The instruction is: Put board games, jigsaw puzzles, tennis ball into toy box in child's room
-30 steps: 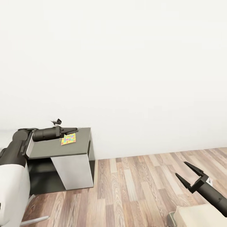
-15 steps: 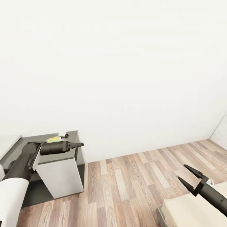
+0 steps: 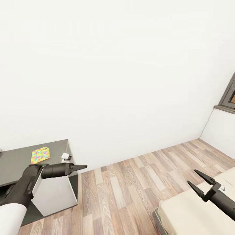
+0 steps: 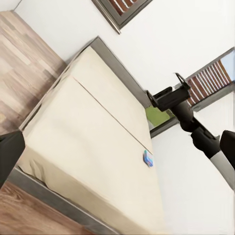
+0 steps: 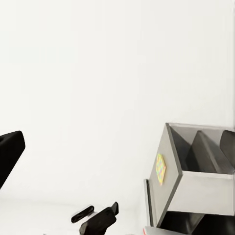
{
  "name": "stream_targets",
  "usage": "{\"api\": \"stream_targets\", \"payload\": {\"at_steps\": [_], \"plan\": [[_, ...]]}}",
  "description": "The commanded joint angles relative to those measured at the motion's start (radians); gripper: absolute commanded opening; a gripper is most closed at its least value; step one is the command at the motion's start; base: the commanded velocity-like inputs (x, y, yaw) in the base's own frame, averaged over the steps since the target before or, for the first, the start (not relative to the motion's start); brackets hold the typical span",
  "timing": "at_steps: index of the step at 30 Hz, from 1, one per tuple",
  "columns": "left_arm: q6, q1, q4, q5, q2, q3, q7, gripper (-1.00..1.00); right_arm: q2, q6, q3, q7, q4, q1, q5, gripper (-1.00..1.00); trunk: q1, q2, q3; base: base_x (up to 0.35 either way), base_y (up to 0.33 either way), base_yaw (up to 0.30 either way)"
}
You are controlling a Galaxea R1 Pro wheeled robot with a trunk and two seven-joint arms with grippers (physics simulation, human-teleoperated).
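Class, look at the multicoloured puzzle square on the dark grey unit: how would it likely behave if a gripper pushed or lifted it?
The jigsaw puzzle lies flat and thin, so it would probably slide, not roll or tip. Lying flush on the unit, its edges look hard to grip. Interlocking pieces might flex or separate when lifted.

The head camera looks down from high toward a white wall and plank floor (image 3: 130, 189). The left wrist camera faces the bed (image 4: 93, 147); the right wrist camera faces the dark side unit (image 5: 196, 176), shared with the head view.

Dark-topped unit (image 3: 19, 160) bears puzzle (image 3: 40, 154); bed (image 4: 93, 147), perhaps a box (image 4: 148, 158).
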Motion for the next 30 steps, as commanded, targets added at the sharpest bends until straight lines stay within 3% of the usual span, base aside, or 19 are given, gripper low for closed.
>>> {"api": "stream_targets", "payload": {"at_steps": [1, 10, 30], "plan": [[0.005, 0.006, 0.0, 0.0, 0.0, 0.0, -0.004, 1.0, 0.0, 0.004, -0.001, 0.009, 0.0, -0.002, 0.01, 1.0, 0.001, -0.002, -0.002, 0.0, 0.0, -0.183], [-0.046, 0.051, -0.005, 0.002, 0.001, 0.005, -0.004, 1.0, 0.004, 0.004, -0.003, 0.029, -0.005, -0.001, 0.022, 1.0, 0.001, -0.002, 0.0, 0.0, 0.0, -0.072], [-0.064, 0.059, -0.01, 0.001, 0.003, 0.051, -0.004, 1.0, 0.012, 0.004, -0.004, 0.037, -0.007, -0.002, 0.024, 1.0, 0.001, -0.002, 0.0, 0.0, 0.0, -0.003]]}}
